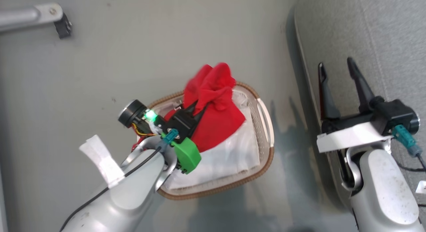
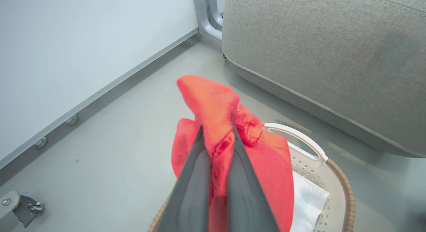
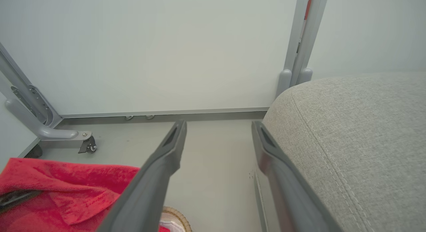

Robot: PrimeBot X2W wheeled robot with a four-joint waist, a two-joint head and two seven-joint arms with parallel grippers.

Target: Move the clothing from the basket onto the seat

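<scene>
Red clothing (image 1: pixel 216 109) bulges up out of the white basket (image 1: pixel 264 125) with its brown woven rim, standing on the grey floor. My left gripper (image 1: pixel 199 107) is shut on a bunched fold of that clothing (image 2: pixel 213 105), which rises above the fingers (image 2: pixel 196 178) in the left wrist view. The basket's handle (image 2: pixel 301 138) shows behind it. The grey seat (image 1: pixel 382 35) lies to the right, its rounded edge and seam (image 3: pixel 332 138) close by. My right gripper (image 1: pixel 337 72) stands open at the seat's edge, nothing between its fingers (image 3: pixel 163 165). The clothing (image 3: pixel 66 188) shows at lower left there.
A thin white plastic liner (image 1: pixel 229 158) lies inside the basket under the clothing. A white wall panel with a grey frame leg and caster (image 3: pixel 86 145) stands behind. Another caster foot (image 1: pixel 63 25) sits at the far left on the floor.
</scene>
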